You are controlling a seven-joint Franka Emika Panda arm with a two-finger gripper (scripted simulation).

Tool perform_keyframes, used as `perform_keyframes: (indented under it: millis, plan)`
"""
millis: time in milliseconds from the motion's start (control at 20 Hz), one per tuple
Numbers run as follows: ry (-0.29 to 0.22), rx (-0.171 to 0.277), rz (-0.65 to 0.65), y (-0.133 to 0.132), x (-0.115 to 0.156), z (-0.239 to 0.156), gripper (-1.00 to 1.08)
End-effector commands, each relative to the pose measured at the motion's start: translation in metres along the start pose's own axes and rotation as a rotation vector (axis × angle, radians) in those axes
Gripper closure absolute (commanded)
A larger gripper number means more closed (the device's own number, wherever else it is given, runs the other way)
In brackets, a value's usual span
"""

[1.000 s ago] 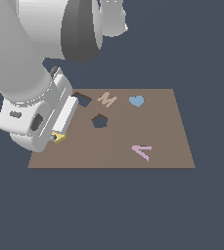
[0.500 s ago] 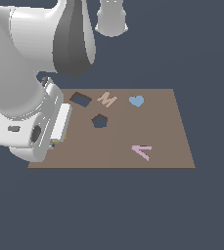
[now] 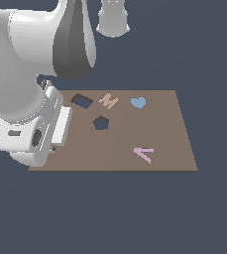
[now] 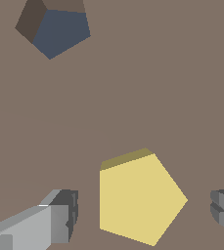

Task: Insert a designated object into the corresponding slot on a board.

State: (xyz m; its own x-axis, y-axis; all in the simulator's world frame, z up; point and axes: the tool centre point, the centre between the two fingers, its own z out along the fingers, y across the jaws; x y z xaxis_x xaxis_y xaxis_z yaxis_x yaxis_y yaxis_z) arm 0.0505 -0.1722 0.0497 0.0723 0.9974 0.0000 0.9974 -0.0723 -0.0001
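In the wrist view the yellow pentagon block [image 4: 139, 197] lies flat on the brown board [image 4: 133, 88]. My gripper [image 4: 143, 215] is open and straddles it, one grey finger [image 4: 59, 219] on each side with a gap between pads and block. The dark pentagon slot [image 4: 59, 31] is a short way off on the board. In the exterior view the slot [image 3: 100, 123] sits left of the middle of the board [image 3: 164, 134]. The white hand [image 3: 33, 131] hangs over the board's left edge and hides both the fingers and the block.
On the board are a dark rectangular hole [image 3: 81, 101], a tan letter M [image 3: 108, 101], a blue heart [image 3: 138, 102] and a pink angled shape [image 3: 143, 154]. The bulky arm covers the exterior view's left side.
The hand has sunk lower over the board's left edge. A sliver of yellow seen beside it a second ago is now covered by the hand.
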Motion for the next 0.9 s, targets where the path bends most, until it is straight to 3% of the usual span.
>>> perform_keyframes:
  millis: [0,500,550,850]
  plan:
    - [0.000,0.000,0.000,0.000,0.000,0.000,-0.92]
    - [0.000,0.000,0.001,0.000,0.001,0.020,-0.92]
    - [0.000,0.000,0.001,0.000,0.001,0.020,1.08]
    - [0.000,0.000,0.001,0.000,0.001,0.020,1.08]
